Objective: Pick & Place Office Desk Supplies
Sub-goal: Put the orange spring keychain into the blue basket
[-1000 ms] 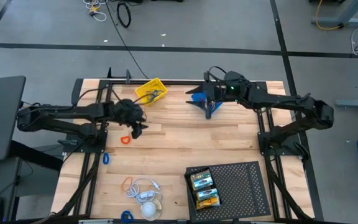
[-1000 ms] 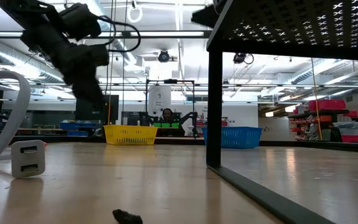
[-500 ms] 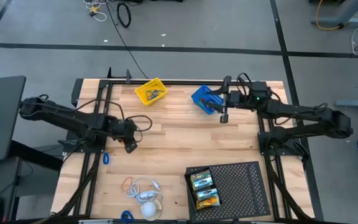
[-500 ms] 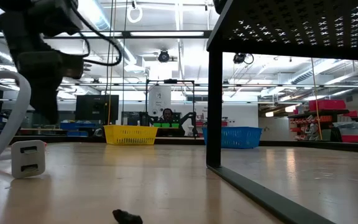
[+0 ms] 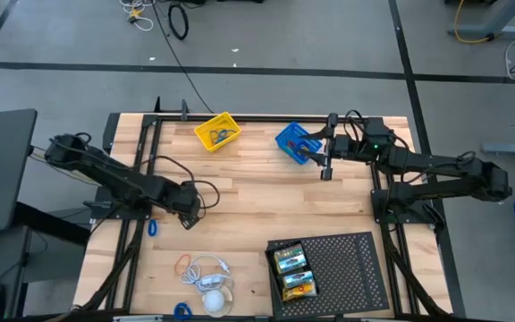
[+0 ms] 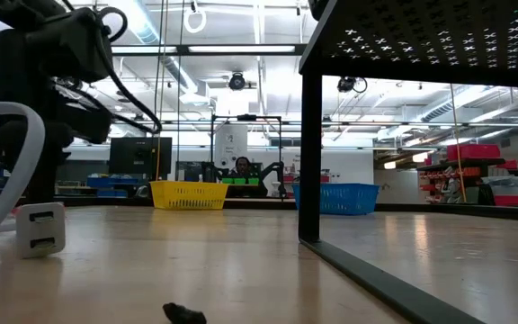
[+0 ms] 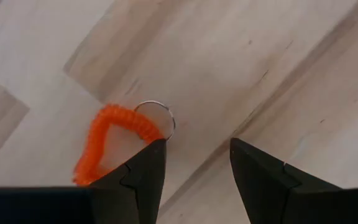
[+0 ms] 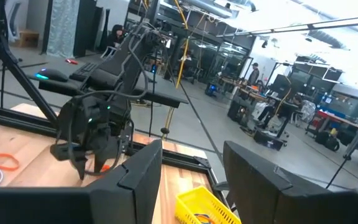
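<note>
An orange coiled loop (image 7: 107,140) with a small metal ring (image 7: 157,115) lies flat on the wooden table. My left gripper (image 7: 194,165) is open and points down right over it, at the table's left middle (image 5: 189,215). One finger (image 7: 143,171) stands over the loop's ring end, the other over bare wood. The high view hides the loop under the gripper. My right gripper (image 5: 325,166) is open and empty, beside the blue basket (image 5: 293,143) at the far right. Two yellow-and-green crayon boxes (image 5: 291,259) (image 5: 298,284) lie in the black perforated tray (image 5: 338,264). My left gripper comes from above, pointing down, with one finger (image 7: 143,171) over the orange loop's ring end (image 7: 151,130). I cannot tell whether it touches the loop. The loop lies flat on the table.
A yellow basket (image 5: 216,131) stands at the far edge. A blue loop (image 5: 152,227), an orange loop (image 5: 184,263), a white charger with cable (image 5: 211,282) and another blue loop (image 5: 182,310) lie near the front left. The low view shows the charger (image 6: 41,229) and a small dark clip (image 6: 183,313).
My left gripper has gone down and toward the near edge, and now stands low over the orange loop. My right gripper has drawn back from over the blue basket toward the table's right edge, so more of the basket shows.
</note>
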Motion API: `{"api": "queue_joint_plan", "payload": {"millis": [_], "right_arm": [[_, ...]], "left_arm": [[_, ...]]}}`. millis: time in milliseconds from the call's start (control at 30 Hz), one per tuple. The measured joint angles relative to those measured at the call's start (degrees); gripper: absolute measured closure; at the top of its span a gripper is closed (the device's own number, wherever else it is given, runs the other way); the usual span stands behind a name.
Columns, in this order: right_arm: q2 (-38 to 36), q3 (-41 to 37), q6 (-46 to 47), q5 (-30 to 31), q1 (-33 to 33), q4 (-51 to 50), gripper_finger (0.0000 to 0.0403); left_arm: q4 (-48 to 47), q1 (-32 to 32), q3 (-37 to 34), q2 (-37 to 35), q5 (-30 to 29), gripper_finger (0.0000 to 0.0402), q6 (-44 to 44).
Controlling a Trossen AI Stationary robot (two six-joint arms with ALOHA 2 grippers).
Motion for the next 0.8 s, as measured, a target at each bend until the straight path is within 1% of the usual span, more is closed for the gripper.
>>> {"api": "queue_joint_plan", "payload": {"millis": [133,200,367,467,567,633,800], "right_arm": [[0.0,0.0,0.1,0.0,0.3,0.0,0.0222],[0.0,0.0,0.1,0.0,0.5,-0.2,0.0222],[0.0,0.0,-0.2,-0.2,1.1,-0.8,0.0222],[0.0,0.0,-0.2,-0.2,1.1,-0.9,0.0222],[0.0,0.0,-0.2,-0.2,1.1,-0.9,0.0222],[0.0,0.0,-0.3,-0.2,1.1,-1.1,0.0222],[0.0,0.0,-0.2,-0.2,1.1,-2.3,0.0222]], "left_arm": [[0.4,0.0,0.3,3.9,0.1,0.0218,0.0],[0.4,0.0,0.4,5.0,0.1,0.0226,0.1],[-0.2,0.0,1.5,4.7,-0.4,0.0261,0.4],[-2.6,-0.2,3.6,4.2,-2.2,0.0277,2.5],[-2.8,-0.6,7.2,3.7,-4.5,0.0281,3.7],[-6.1,-0.9,8.3,3.8,-5.8,0.0282,4.3],[-10.2,-0.9,9.0,3.8,-5.4,0.0282,3.5]]}}
